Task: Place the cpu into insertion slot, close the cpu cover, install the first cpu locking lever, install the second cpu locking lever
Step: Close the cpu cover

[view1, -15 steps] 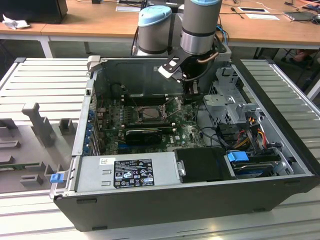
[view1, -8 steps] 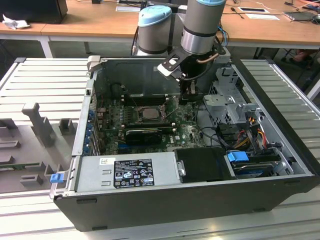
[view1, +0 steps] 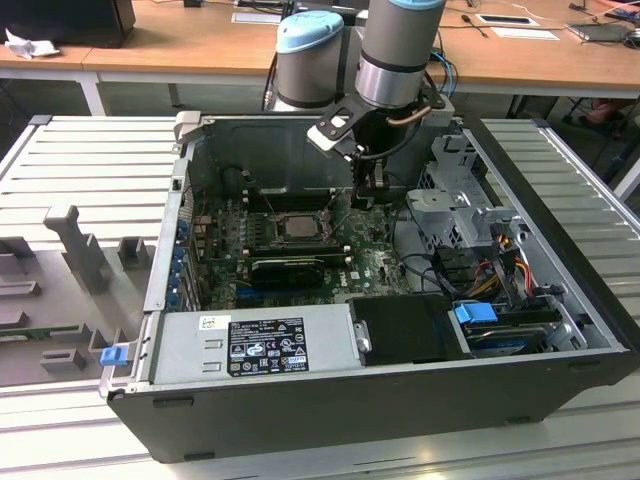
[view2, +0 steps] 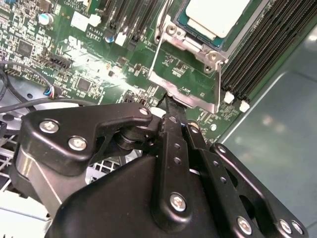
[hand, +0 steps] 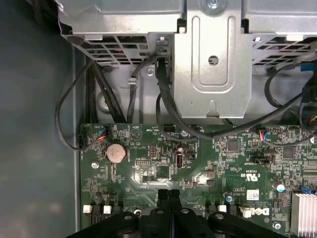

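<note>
Inside the open computer case (view1: 400, 410) on the ribbed metal surface (view1: 90, 170), the arm reaches down from the far side over the green motherboard (view1: 372, 265). The claw (view1: 372, 190) hangs just to the exterior view's right of the insertion slot (view1: 268, 228). In both wrist views its fingers are clenched together with nothing between them (view2: 171, 101) (hand: 169, 192).

The cpu (view2: 215, 15) already lies flat in the insertion slot (view2: 193, 45), its pale top uncovered; the exterior view shows it too (view1: 297, 226). The cpu cover (view2: 185, 94) is not down. It is tilted open on the claw's side of the socket, and green board shows through its cut-out centre. The clenched fingertips sit right at the cover's solid outer edge, though I cannot tell if they touch it.

Black memory slots (view2: 262, 44) run beside the socket. Beyond the board's edge are a grey drive bracket (hand: 213, 54) and black cables (hand: 166, 106); a coin battery (hand: 115, 152) sits on the board.
</note>
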Tool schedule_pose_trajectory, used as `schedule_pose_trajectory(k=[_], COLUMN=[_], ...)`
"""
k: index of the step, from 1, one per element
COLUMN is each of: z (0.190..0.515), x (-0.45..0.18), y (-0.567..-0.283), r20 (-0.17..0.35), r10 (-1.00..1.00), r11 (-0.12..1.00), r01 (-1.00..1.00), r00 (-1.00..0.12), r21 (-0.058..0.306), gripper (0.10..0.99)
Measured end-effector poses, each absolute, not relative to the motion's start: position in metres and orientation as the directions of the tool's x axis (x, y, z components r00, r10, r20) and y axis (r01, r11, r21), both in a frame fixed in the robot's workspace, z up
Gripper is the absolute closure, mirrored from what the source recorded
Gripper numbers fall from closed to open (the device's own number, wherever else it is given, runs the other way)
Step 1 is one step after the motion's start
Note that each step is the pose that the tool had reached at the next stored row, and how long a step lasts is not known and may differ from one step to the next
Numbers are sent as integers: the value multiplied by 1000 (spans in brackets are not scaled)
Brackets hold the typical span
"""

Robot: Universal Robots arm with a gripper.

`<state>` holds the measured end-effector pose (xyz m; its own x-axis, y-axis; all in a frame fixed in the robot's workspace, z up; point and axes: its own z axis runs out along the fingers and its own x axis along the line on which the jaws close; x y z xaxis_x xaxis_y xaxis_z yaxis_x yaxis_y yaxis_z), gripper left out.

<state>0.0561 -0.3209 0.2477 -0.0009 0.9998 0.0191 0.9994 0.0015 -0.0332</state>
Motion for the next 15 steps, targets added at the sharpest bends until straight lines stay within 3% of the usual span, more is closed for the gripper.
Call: schedule_pose_trajectory(k=[15], z=[248], x=[43], y=[-321], r20=[19], r10=[1000], r11=[2], r01=[999], r00=[-1], r21=[-33], gripper=[980])
